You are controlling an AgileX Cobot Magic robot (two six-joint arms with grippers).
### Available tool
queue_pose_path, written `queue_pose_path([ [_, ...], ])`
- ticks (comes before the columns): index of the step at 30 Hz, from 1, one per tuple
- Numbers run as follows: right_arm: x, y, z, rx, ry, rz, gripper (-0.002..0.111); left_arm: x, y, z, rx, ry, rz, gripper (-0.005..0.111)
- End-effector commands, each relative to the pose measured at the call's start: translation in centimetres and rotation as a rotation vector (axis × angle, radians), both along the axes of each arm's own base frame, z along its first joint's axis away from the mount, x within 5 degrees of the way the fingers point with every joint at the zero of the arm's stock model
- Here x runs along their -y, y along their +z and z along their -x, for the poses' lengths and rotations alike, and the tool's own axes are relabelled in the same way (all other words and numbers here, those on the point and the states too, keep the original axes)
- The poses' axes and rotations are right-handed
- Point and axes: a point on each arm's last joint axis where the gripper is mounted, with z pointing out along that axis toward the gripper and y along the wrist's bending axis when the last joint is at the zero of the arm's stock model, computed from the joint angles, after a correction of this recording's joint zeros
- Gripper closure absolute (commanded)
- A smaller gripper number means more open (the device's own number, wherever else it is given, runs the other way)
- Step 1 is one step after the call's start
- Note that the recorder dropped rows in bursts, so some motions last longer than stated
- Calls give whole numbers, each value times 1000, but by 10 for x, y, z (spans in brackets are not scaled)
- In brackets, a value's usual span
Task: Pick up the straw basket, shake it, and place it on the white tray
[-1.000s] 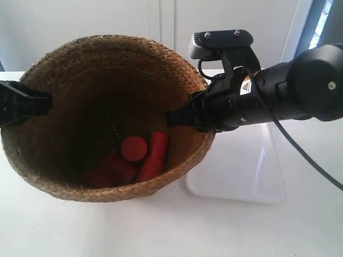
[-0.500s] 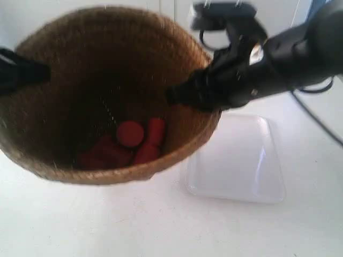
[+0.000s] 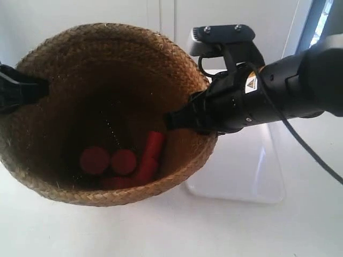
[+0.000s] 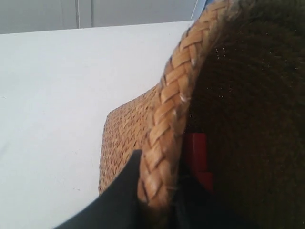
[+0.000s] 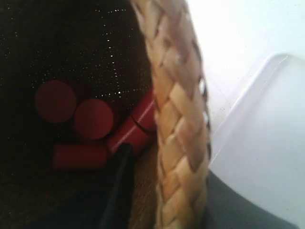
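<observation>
The straw basket (image 3: pixel 64 59) hangs above the table, held by its rim on both sides and tilted toward the camera. The left gripper (image 4: pixel 159 191) is shut on the rim (image 4: pixel 174 109), one finger outside the wall and one inside. On the opposite side the right gripper (image 5: pixel 164 191) is shut on the braided rim (image 5: pixel 178 114) in the same way. Several red cylinders (image 3: pixel 124 161) lie loose on the basket's dark floor, also seen as red cylinders (image 5: pixel 93 118) in the right wrist view. The white tray (image 3: pixel 252 171) lies on the table under the right arm, partly hidden by the basket.
A white table (image 3: pixel 241 230) spreads under everything. A pale wall with cabinet seams (image 3: pixel 161 16) stands behind, and a window edge (image 3: pixel 321 21) shows at the exterior view's upper right. The right arm's black body (image 3: pixel 278 96) and its cable cross above the tray.
The basket rose half a second ago and has dropped back down somewhat. The red cylinders inside have shifted but still lie close together, two now showing their round ends.
</observation>
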Motion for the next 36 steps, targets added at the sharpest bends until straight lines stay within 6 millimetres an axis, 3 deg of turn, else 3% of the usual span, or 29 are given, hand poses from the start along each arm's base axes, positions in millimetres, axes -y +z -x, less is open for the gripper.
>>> queue_pose_path([
  [1,0,-2,-1,2,13,28,108,-3,0,2,43,2,-52,107],
  [23,-1,-1,-3,20,9,16,108,-2,-4,4,13,-24,-89,107],
  [31,-6,-23,-14,-34,10,52,108,-1,-10,-6,-15,-9,-73,107],
  [36,-7,-25,-14,-40,9,53,108,1,-13,-7,-38,-20,-78,107],
])
